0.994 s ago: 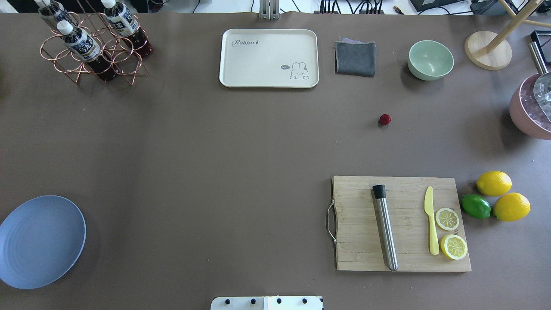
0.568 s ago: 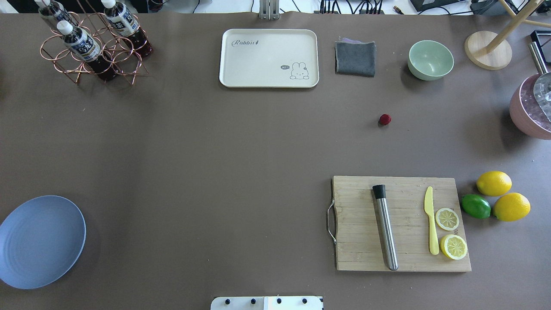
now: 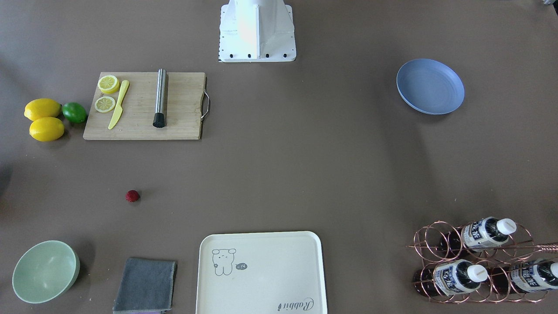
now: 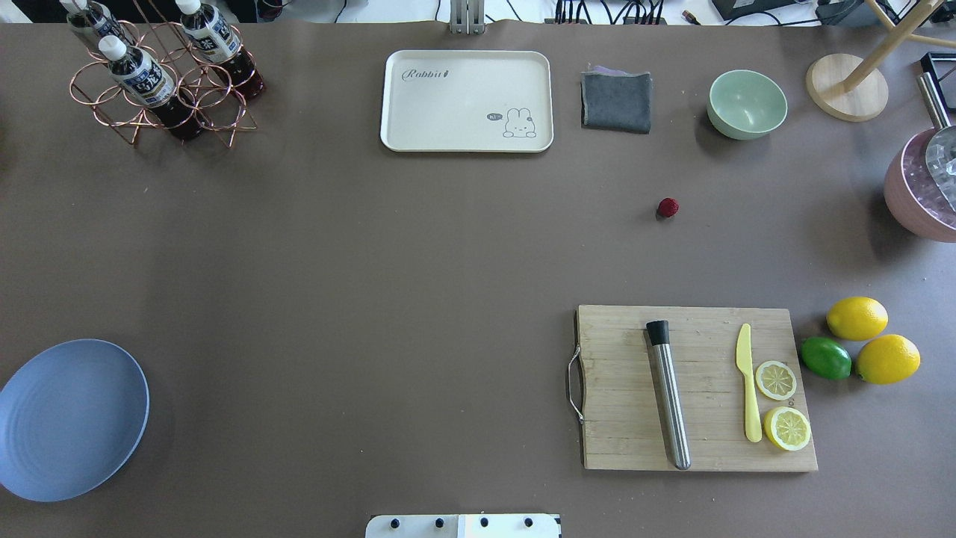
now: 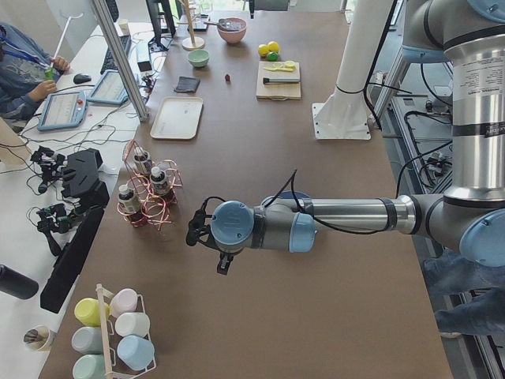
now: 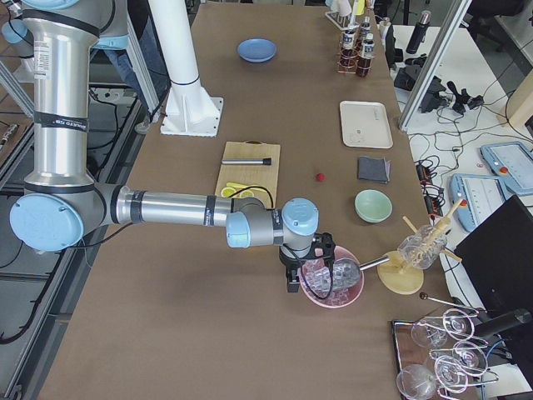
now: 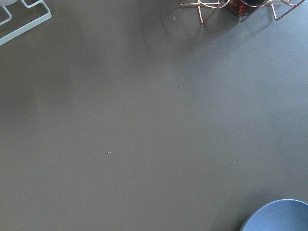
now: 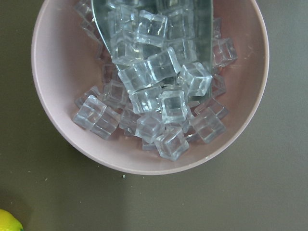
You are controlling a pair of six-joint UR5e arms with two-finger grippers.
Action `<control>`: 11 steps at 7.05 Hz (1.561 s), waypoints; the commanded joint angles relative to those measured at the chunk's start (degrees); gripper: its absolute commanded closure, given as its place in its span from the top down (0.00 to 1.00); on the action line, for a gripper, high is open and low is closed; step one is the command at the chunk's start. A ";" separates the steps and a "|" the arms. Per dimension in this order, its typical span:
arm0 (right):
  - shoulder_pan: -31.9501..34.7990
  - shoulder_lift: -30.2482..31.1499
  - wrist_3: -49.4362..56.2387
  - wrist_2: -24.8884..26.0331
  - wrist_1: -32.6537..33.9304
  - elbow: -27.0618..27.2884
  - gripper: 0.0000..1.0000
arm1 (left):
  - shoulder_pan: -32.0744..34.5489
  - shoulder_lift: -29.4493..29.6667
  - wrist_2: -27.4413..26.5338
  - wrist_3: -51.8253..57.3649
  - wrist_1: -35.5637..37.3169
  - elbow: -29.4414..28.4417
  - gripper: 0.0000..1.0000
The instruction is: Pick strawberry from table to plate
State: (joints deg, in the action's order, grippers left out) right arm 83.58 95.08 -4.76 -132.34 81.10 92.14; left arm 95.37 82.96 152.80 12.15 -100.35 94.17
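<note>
Overhead looks down from behind robot base (image 4: pixel 463 525); front-facing opposes it, sharing table's middle (image 4: pixel 373 261); side views lengthwise; wrist cameras close, straight down.

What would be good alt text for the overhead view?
A small red strawberry lies on the brown table, far right of the empty light-blue plate at the near left edge. A wooden cutting board sits near right.

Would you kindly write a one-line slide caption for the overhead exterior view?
Strawberry lying on the table beyond the wooden cutting board, far from the light-blue plate at the near left edge.
</note>
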 commanded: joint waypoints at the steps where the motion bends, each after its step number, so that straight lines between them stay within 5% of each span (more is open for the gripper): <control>1: 0.00 -0.07 0.01 0.07 -0.06 -0.03 1.00 | -0.27 1.31 7.83 -5.51 -7.57 -3.02 0.98; 2: 0.00 0.01 0.01 0.07 -0.15 0.06 1.00 | -0.53 4.55 8.82 -13.74 -7.67 -2.33 0.98; 4: 0.00 -0.07 0.01 0.16 -0.15 0.32 1.00 | -0.80 5.46 20.02 -19.71 -10.36 -2.32 0.99; 6: 0.00 0.01 0.01 0.16 -0.15 0.50 1.00 | -2.20 8.27 19.64 -20.85 -10.65 -2.41 0.94; 8: 0.00 0.01 0.01 0.16 -0.15 0.59 1.00 | -9.95 6.18 0.84 -22.50 -17.48 -2.76 0.99; 11: 0.00 0.19 0.01 0.16 -0.15 0.59 1.00 | -18.70 -0.13 -2.51 -24.27 -26.68 -4.43 0.98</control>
State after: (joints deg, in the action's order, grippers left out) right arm 83.59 95.19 -4.75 -132.19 80.95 92.72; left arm 79.73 86.12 151.17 -11.38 -121.87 90.13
